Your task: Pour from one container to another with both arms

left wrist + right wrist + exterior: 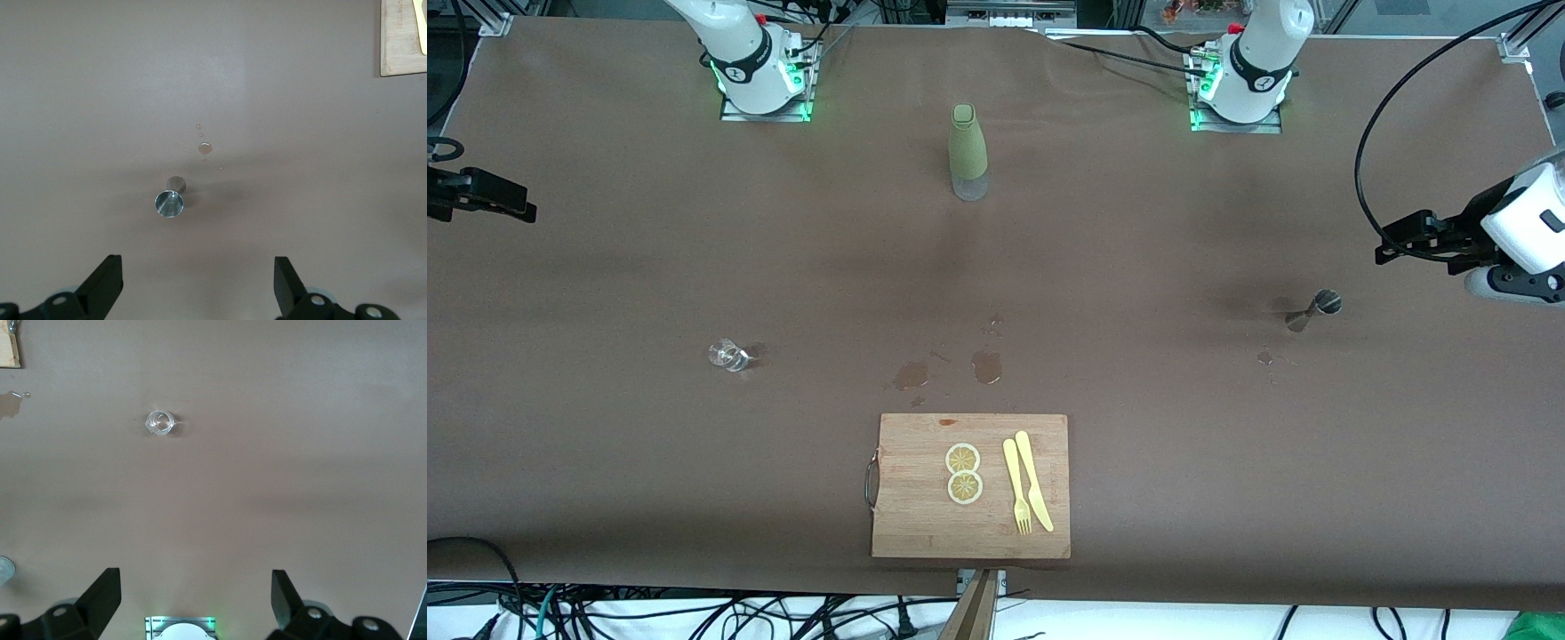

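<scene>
The small silver jigger (1316, 310) stands on the brown table toward the left arm's end; in the left wrist view the jigger (170, 201) shows its open cup from above. My left gripper (1394, 245) hangs open over the table's edge beside it, its black fingers (107, 280) wide apart and empty. The tiny clear glass (729, 355) stands toward the right arm's end and shows as a clear glass (160, 423) in the right wrist view. My right gripper (516, 204) is open and empty at that end's edge, high over the table.
An olive-green sleeved bottle (967, 151) stands between the two arm bases. A wooden cutting board (907, 516) near the front edge carries two lemon slices (963, 472), a yellow fork (1016, 487) and knife (1033, 480). Wet patches (986, 366) lie just above the board.
</scene>
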